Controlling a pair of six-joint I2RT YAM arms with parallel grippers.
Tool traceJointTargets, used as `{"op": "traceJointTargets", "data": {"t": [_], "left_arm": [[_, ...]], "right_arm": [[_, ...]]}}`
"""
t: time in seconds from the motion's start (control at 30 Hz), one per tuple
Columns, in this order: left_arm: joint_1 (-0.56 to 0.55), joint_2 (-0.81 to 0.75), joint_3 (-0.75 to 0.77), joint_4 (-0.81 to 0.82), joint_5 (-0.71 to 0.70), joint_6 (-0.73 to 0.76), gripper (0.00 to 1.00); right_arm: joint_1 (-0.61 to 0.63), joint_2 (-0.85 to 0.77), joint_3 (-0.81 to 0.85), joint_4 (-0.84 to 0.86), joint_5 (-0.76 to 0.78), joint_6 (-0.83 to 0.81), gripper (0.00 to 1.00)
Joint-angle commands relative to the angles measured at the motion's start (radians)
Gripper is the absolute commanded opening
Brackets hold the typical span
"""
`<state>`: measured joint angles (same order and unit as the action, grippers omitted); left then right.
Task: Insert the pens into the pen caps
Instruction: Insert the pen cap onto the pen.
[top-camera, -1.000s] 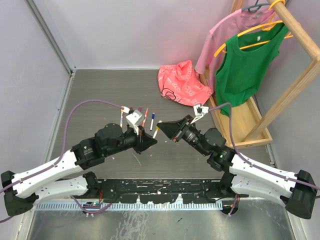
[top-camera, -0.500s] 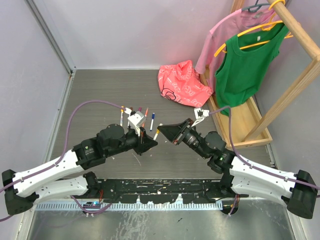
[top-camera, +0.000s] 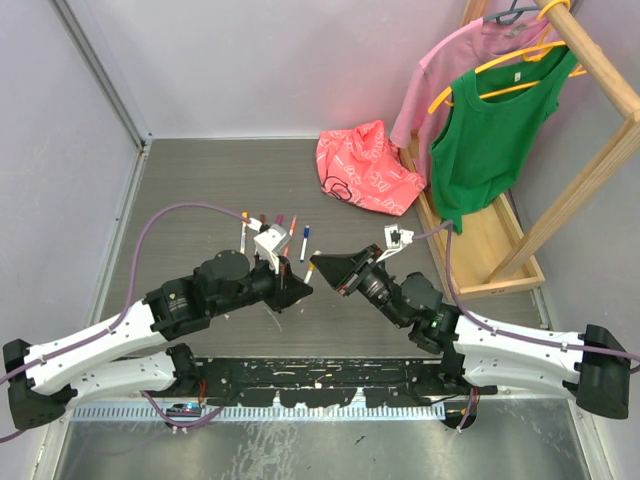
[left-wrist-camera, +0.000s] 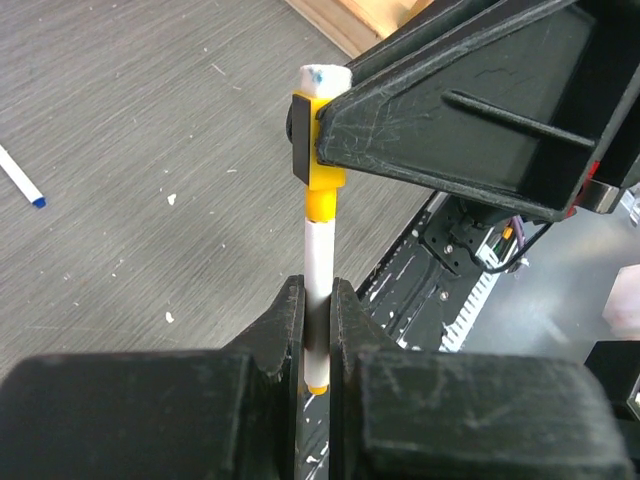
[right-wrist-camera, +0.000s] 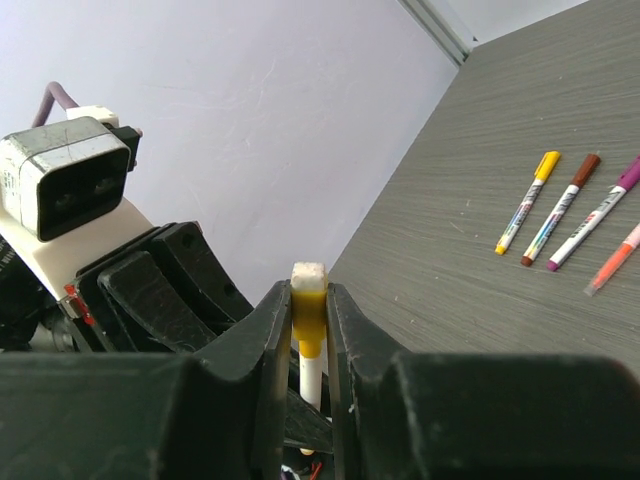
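Observation:
My left gripper is shut on the white barrel of a pen, held above the table. The pen's upper end sits inside a yellow pen cap. My right gripper is shut on that yellow cap, and the white pen hangs out below it. In the top view the two grippers are tip to tip with the white barrel showing between them. Several capped pens lie side by side on the table behind. A blue-tipped pen lies apart from them.
A red patterned bag lies at the back of the table. A wooden clothes rack with a green top and a pink shirt stands at the right. Grey walls close the left and the back.
The right arm's wrist has shifted a little toward the near edge and left. Both grips and the joined pen and cap look the same.

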<state>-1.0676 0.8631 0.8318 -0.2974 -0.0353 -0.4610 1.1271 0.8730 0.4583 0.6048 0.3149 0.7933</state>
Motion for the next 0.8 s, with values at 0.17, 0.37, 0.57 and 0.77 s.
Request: {"op": "traceJointTargets", "data": {"t": [0.17,0.37,0.57,0.77], "left_arm": [[0.011,-0.023,0.118,0.217,-0.063,0.073,0.0],[0.012,-0.05,0.12,0.221,0.011,0.138,0.0],[0.012,-0.06,0.128,0.23,0.046,0.166,0.0],[0.012,-0.077,0.124,0.205,0.048,0.155,0.0]], "right_arm": [[0.144,0.02,-0.014,-0.11,-0.049,-0.019,0.05],[0.143,-0.017,0.105,-0.223,-0.005,-0.115,0.22],[0.143,-0.022,0.206,-0.252,-0.004,-0.186,0.32],[0.143,-0.083,0.256,-0.284,0.063,-0.242,0.44]]}}
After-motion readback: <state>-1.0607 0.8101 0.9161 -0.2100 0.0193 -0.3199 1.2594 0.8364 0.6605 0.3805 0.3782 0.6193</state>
